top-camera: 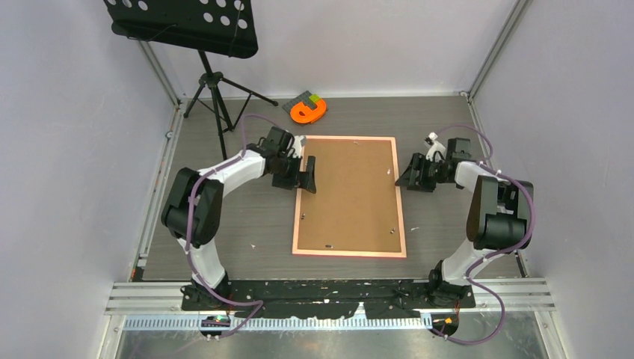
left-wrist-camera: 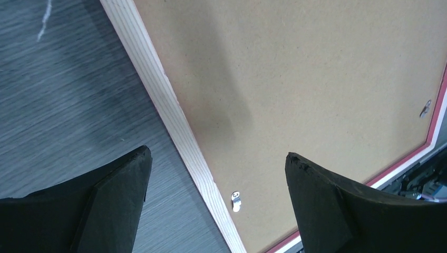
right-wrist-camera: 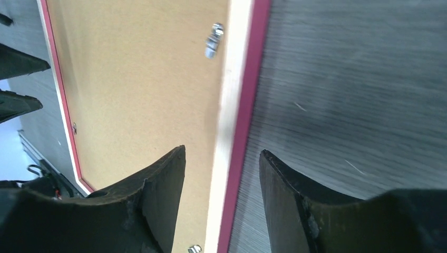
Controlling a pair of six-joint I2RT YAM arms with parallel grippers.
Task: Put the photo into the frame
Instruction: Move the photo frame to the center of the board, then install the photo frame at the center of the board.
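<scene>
The frame lies back-up, a thin side rail between each pair of jaws, left gripper gaping, right gripper half-open, neither gripping; it looks light and stiff, best pinched by those rails.

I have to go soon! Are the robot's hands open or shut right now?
Left gripper: open, astride the frame edge, holding nothing.
Right gripper: open, astride the opposite edge, holding nothing.

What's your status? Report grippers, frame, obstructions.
Both open: left gripper over frame left edge, right gripper over right edge. Frame face down, backing board in. No photo visible. Nothing blocking.
</scene>
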